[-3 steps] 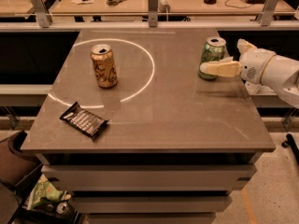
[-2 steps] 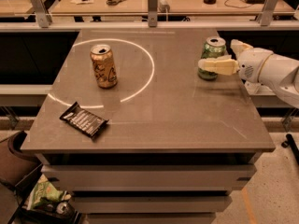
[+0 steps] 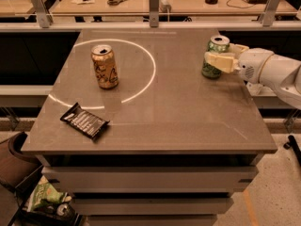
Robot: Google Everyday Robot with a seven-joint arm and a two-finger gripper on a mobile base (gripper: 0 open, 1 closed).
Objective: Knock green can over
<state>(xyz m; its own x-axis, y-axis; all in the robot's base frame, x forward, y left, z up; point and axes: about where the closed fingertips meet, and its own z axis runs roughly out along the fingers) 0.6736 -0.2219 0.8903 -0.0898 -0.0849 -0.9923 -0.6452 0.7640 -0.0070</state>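
The green can (image 3: pixel 214 45) stands upright near the right edge of the table (image 3: pixel 178 112); it is light green with a silver top. My gripper (image 3: pixel 219 54) reaches in from the right at the can's height. One cream finger (image 3: pixel 217 61) lies across the can's front, the other shows behind its right side. The jaws are apart with the can between them. The can's lower middle is hidden by the near finger.
A gold can (image 3: pixel 104 66) stands upright at the left middle of the table, inside a ring of light. A dark snack bar wrapper (image 3: pixel 84 121) lies near the front left corner. A railing and a desk with tools lie beyond the far edge.
My gripper has moved a little left along the green can, so the near finger now covers more of its front. The can still stands upright but has shifted slightly right and back.
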